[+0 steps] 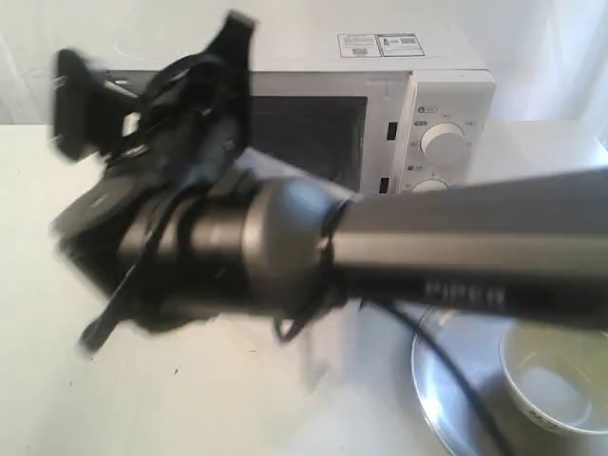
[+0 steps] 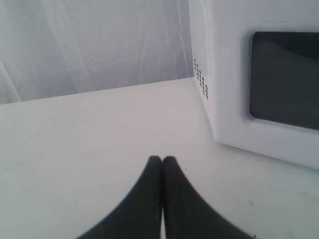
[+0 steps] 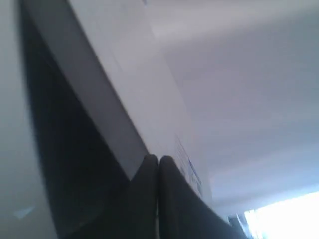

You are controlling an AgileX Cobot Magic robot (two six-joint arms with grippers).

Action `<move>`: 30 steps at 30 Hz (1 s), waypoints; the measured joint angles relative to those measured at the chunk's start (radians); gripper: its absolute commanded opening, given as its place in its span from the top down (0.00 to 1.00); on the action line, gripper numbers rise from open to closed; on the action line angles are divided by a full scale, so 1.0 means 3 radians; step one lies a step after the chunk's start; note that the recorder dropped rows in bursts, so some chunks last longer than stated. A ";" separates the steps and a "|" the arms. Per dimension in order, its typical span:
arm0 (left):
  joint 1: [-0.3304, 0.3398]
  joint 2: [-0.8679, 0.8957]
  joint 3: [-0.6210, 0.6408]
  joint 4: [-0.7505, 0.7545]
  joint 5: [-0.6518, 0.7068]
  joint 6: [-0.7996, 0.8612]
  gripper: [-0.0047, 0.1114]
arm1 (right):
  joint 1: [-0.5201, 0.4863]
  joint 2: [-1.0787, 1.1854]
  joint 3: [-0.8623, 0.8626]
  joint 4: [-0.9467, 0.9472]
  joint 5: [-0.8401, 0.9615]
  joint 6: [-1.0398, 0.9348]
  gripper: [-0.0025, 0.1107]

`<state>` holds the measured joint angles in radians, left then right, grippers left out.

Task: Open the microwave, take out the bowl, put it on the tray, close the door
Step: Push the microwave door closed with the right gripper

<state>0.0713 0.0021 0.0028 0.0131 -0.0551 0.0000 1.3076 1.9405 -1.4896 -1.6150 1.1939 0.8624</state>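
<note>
The microwave is white, its window dark and its dials white; the stickers on top are white with blue and green print. The bowl is cream-white with small dark marks outside, and the tray is shiny silver. The arm is dark grey with pale lettering. The surface is white, and the left gripper and right gripper are black.

Plain white tabletop before pale draped sheeting, softly, evenly lit.

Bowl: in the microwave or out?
Out. The exterior view shows the bowl sitting on the tray, in front of the microwave.
</note>
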 measured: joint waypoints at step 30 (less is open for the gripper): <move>0.0000 0.0000 0.0000 0.0000 0.0000 0.0000 0.96 | 0.0129 -0.2575 0.1813 0.0163 -0.2738 0.1766 0.98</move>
<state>0.0713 0.0021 0.0028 0.0131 -0.0551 0.0000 1.3464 1.1679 -0.9457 -1.5661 0.3724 1.3923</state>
